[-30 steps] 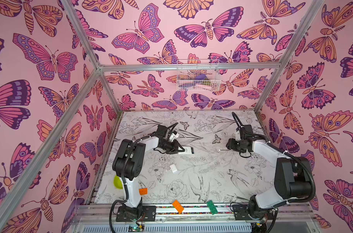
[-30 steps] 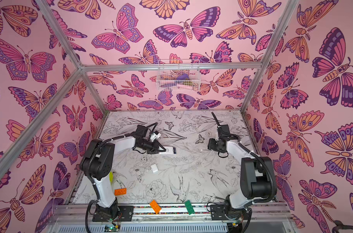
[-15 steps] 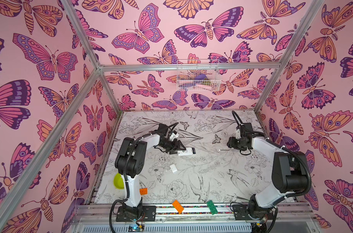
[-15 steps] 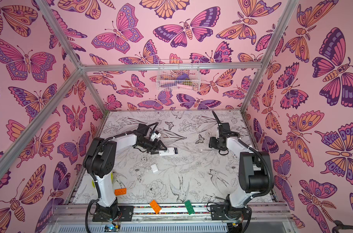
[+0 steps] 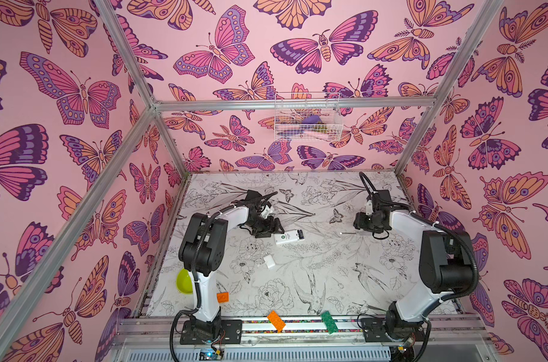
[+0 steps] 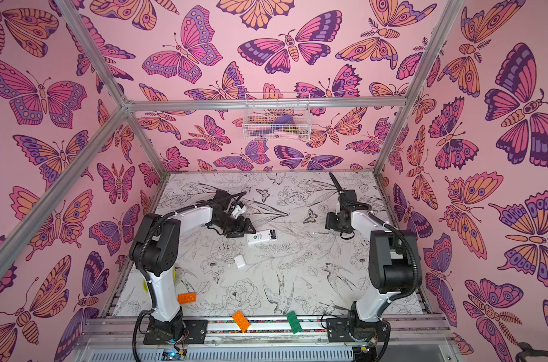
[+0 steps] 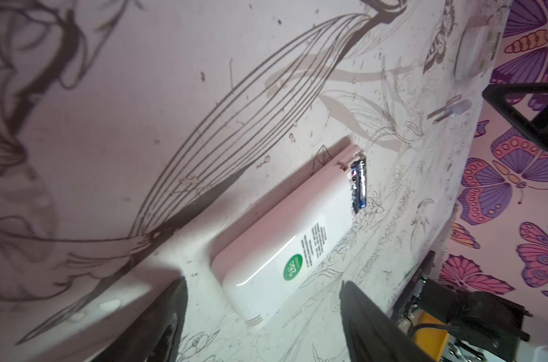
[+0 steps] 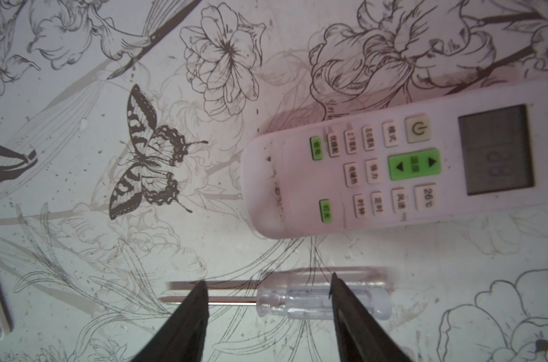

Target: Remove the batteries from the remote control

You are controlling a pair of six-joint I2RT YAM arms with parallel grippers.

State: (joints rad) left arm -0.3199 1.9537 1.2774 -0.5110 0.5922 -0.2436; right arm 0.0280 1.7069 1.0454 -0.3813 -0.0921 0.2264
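Batteries [image 7: 359,183] sit in the open bay at one end of face-down remote [image 5: 286,237]; likely light, rigid, slick, so pry one end. Left gripper [image 7: 261,291] wide open, empty; right gripper [image 8: 268,280] open astride tool [image 8: 323,305], not gripping.

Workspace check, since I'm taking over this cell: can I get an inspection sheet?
Surface: floral table, speckled.
Job's things: remote back up, compartment open, batteries inside; cover lying apart.
Clutter: screwdriver, second remote, bowl, bricks.
Grippers: left gripper open at the remote; right gripper open over the screwdriver.
Cables: black hose loops above right arm.
Surroundings: butterfly walls; wire basket on back wall.
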